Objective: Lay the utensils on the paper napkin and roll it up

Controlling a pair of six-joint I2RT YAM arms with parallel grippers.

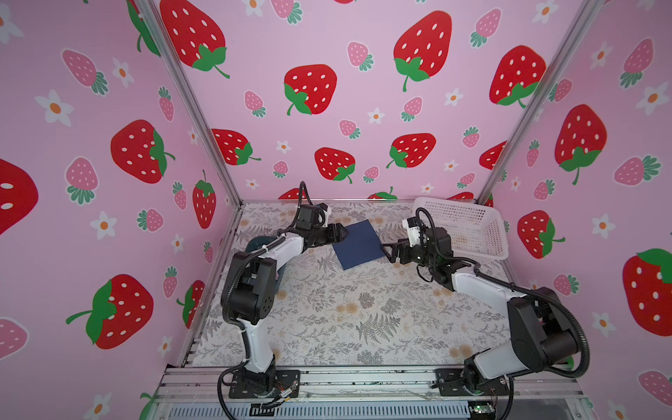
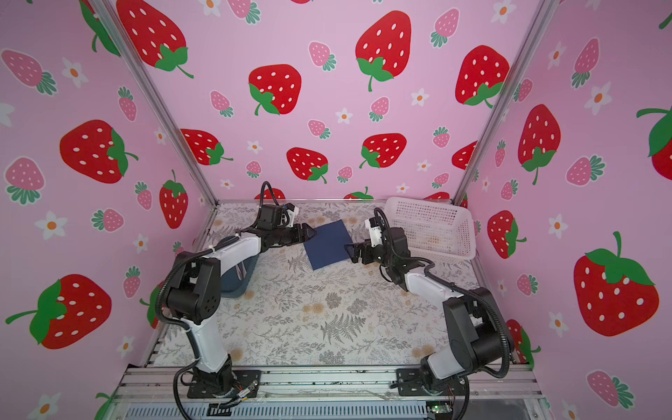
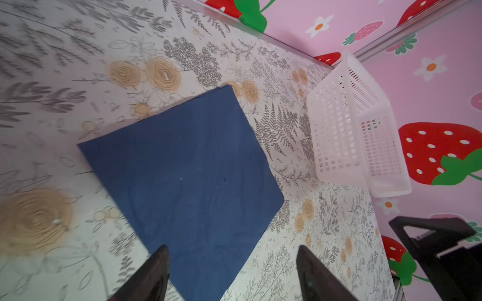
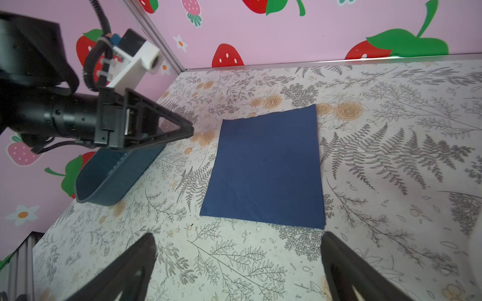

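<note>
Leftmost, the dark teal oblong plastic tub (image 4: pixel 112 179) stands on the bench (image 1: pixel 345 309). Your left claw (image 1: pixel 343 232) hangs open at the left edge of the flat navy-blue square paper napkin (image 1: pixel 358 244). Your right claw (image 1: pixel 386 251) gapes wide at its right corner, the white perforated plastic basket (image 1: pixel 472 232) beyond it.

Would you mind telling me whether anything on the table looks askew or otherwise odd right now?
Only mildly: the paper napkin lies flat but turned at an angle to the edges of the table, with faint creases. Nothing looks spilled or damaged, and nothing lies on it yet.
</note>
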